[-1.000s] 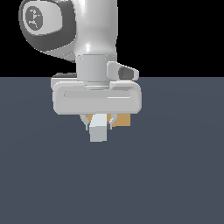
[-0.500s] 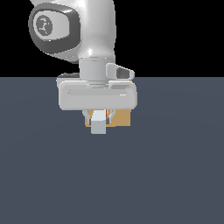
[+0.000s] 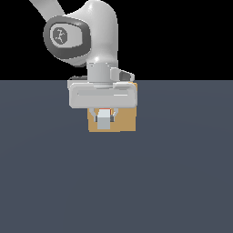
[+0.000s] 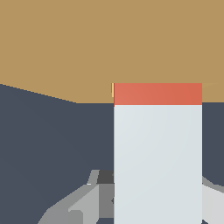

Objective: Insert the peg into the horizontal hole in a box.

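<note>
Most of the red half of the peg (image 4: 157,131) was already out of sight when we looked at this moment; in the wrist view only a narrow red band showed, and it met the tan face of the box (image 4: 65,43). One second before, the white end of the peg hung clearly in front of the box in the exterior view, and it looked larger. Now it sat smaller and higher, against the front face of the box (image 3: 125,120), so we judged that the arm had carried the peg forward, toward the box.

We held the peg with the gripper (image 3: 104,116): its two grey fingers (image 4: 83,203) were pressed on the sides of the white half, one on each side. The peg lay level, with its red end toward the box and its white end toward the exterior camera.

We could not see the hole itself, because the peg covered it. A thin lighter line beside the red band may be its edge, but we are not sure. For the task this meant, in our judgement, that the insertion had begun and the peg was lined up well; what remained was to push further in the same straight line.
</note>
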Tool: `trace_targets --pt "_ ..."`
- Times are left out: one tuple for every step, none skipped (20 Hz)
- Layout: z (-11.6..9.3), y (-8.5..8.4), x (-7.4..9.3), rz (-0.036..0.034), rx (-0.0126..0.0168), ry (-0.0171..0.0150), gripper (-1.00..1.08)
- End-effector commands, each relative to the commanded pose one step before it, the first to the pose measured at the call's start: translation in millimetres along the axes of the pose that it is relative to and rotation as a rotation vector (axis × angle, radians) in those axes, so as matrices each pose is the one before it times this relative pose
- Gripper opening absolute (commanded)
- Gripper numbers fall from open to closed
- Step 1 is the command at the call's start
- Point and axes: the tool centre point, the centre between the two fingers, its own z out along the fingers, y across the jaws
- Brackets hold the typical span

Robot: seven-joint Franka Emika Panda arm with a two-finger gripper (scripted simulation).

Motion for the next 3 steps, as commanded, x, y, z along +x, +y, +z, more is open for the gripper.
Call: trace_targets --pt "-1.46 1.97 8.08 -0.00218 -0.00388 0.00132 -1.00" --pt "0.00 0.40 0.43 0.00000 0.00000 0.00000 -1.00" --pt "0.00 0.18 -0.01 0.00000 0.00000 0.00000 -1.00"
